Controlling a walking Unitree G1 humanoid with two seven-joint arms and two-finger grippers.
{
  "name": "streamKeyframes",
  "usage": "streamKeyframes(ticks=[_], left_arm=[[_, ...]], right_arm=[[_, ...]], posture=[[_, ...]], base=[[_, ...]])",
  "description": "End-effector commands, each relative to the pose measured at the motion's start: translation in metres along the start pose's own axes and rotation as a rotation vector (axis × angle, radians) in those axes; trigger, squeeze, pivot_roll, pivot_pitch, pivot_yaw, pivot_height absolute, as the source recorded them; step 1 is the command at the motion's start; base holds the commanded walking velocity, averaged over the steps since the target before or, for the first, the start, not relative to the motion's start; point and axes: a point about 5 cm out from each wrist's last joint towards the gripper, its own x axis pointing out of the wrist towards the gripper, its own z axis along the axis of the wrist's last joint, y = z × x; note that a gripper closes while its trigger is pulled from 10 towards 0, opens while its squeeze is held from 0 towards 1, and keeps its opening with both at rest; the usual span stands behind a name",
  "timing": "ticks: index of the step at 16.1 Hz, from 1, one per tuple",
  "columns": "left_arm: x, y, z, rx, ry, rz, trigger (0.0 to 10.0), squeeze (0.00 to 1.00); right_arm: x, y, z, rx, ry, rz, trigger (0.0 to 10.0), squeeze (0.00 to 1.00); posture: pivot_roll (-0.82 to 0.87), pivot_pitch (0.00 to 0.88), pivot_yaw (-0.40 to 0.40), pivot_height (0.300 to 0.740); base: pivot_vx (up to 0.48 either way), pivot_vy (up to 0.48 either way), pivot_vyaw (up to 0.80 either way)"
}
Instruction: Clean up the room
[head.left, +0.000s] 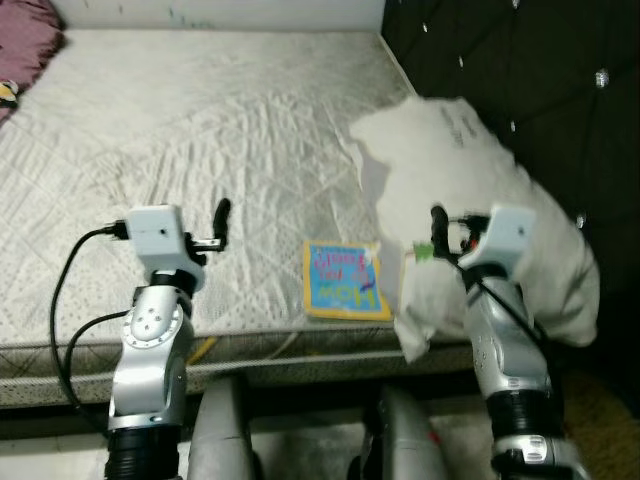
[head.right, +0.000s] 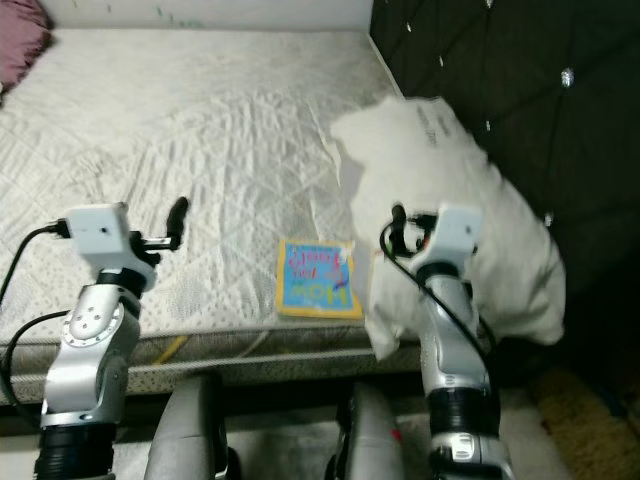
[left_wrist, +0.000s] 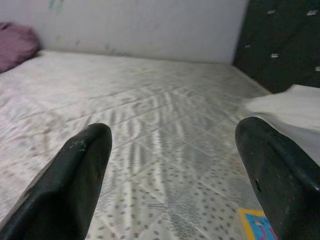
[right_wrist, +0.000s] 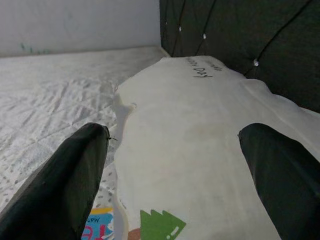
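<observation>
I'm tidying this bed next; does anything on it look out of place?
Yes. A white pillow lies crooked against the dark headboard, its lower corner hanging off the mattress edge. A colourful book lies at that edge beside it.

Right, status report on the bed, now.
Both grippers open, left gripper over bare mattress, right gripper at the white pillow. Nothing held. Colourful book lies flat near the mattress edge beside the pillow.

quilted, dotted cloth mattress (head.left: 200, 150) (matt, creased); soft white cloth pillow (head.left: 480, 200); tufted dark headboard (head.left: 520, 70); glossy paper book (head.left: 345, 280).
</observation>
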Motion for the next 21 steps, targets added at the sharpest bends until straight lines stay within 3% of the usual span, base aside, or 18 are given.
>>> streamKeyframes(ticks=[1, 6, 14, 21], left_arm=[[0.000, 0.002, -0.002, -0.001, 0.008, 0.003, 10.0, 0.00], [-0.003, -0.001, -0.009, 0.002, 0.020, -0.005, 10.0, 0.00], [0.001, -0.005, -0.011, 0.006, 0.021, -0.019, 10.0, 0.00], [0.001, -0.011, -0.015, -0.017, 0.033, -0.041, 10.0, 0.00]], right_arm=[[0.001, 0.008, 0.009, 0.001, -0.038, 0.042, 10.0, 0.00], [0.003, 0.019, 0.012, 0.017, -0.052, 0.063, 10.0, 0.00], [0.002, 0.014, 0.009, -0.011, -0.036, 0.046, 10.0, 0.00], [0.003, 0.012, 0.009, -0.001, -0.036, 0.023, 10.0, 0.00]], posture=[[0.04, 0.000, -0.057, 0.682], [0.05, 0.000, -0.052, 0.738], [0.05, 0.000, -0.066, 0.740], [0.05, 0.000, -0.072, 0.740]], base=[[0.000, 0.000, 0.00], [0.000, 0.000, 0.00], [0.000, 0.000, 0.00], [0.000, 0.467, 0.00]])
